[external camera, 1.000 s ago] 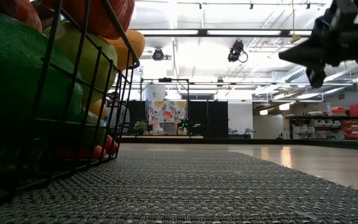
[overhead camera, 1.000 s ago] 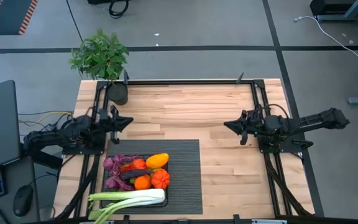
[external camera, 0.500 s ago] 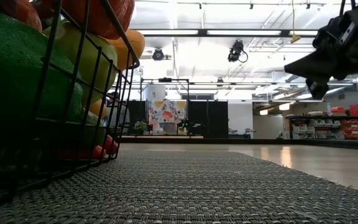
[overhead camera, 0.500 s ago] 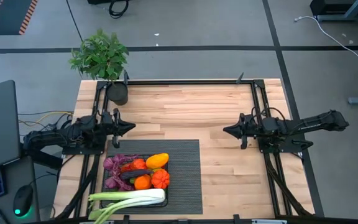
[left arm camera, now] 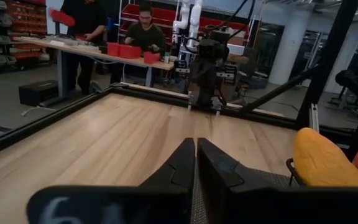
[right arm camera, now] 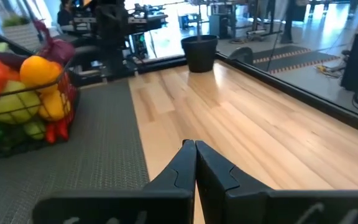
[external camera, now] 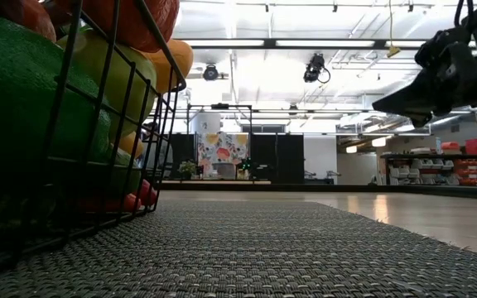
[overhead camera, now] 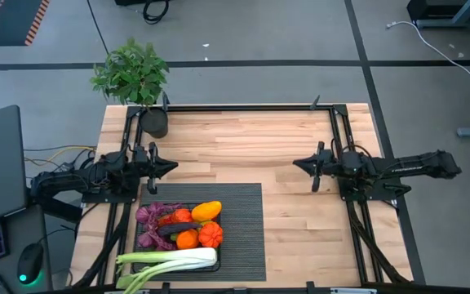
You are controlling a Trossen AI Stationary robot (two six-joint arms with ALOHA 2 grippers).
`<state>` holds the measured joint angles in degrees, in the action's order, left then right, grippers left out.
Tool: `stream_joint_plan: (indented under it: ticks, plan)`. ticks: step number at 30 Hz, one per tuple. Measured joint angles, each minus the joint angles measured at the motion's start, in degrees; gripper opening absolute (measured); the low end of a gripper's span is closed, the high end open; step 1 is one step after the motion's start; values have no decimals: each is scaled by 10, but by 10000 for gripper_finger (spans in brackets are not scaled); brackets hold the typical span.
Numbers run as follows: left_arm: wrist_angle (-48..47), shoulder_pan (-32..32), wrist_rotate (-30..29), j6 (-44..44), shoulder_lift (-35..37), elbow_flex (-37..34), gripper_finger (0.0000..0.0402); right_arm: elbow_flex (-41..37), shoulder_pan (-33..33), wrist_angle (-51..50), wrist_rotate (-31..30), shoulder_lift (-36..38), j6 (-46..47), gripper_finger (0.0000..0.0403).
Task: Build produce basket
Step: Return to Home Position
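The black wire basket (overhead camera: 220,245) stands on the left part of a dark ribbed mat (overhead camera: 243,229). It holds purple leaves (overhead camera: 147,216), a yellow-orange pepper (overhead camera: 206,211), an orange (overhead camera: 188,238), a red pepper (overhead camera: 211,235) and other produce. A leek (overhead camera: 170,261) lies across its near edge. The basket also shows in the low view (external camera: 81,124) and the right wrist view (right arm camera: 23,118). My left gripper (overhead camera: 174,166) is shut and empty above the table, beyond the basket's far side. My right gripper (overhead camera: 296,164) is shut and empty, right of the mat's far corner.
A leafy potted plant (overhead camera: 133,73) in a black pot (overhead camera: 155,122) stands at the table's far left corner. Bare wood (overhead camera: 243,147) lies between the two grippers. A black frame (overhead camera: 337,122) runs along the table's edges. People work at a bench beyond the table (left arm camera: 145,34).
My right gripper has gone down a little, still shut and pointing toward the table's left. My left gripper has shifted slightly toward the near edge. The basket and produce have stayed still.
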<state>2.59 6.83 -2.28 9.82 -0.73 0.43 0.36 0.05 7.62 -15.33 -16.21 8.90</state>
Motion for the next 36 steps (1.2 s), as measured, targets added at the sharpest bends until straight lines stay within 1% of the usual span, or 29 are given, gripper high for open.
stream_joint_plan:
  ticks: [5, 14, 20, 25, 31, 36]
  plan:
    - [1, 0, 0, 0, 0, 0, 28, 0, -7, 2, 3, 1, 16, 12]
    - [2, 0, 0, 0, 0, 0, 17, 0, -6, 5, 4, 1, 16, 16]
    - [2, 0, 0, 0, 0, 0, 27, 0, -6, 4, 4, 1, 16, 16]
    - [2, 0, 0, 0, 0, 0, 26, 0, 16, 7, 4, 38, 16, 14]
    - [2, 0, 0, 0, 0, 0, 17, 0, 18, 4, 4, 76, 16, 14]
    - [2, 0, 0, 0, 0, 0, 22, 0, 18, 5, 4, 95, 16, 16]
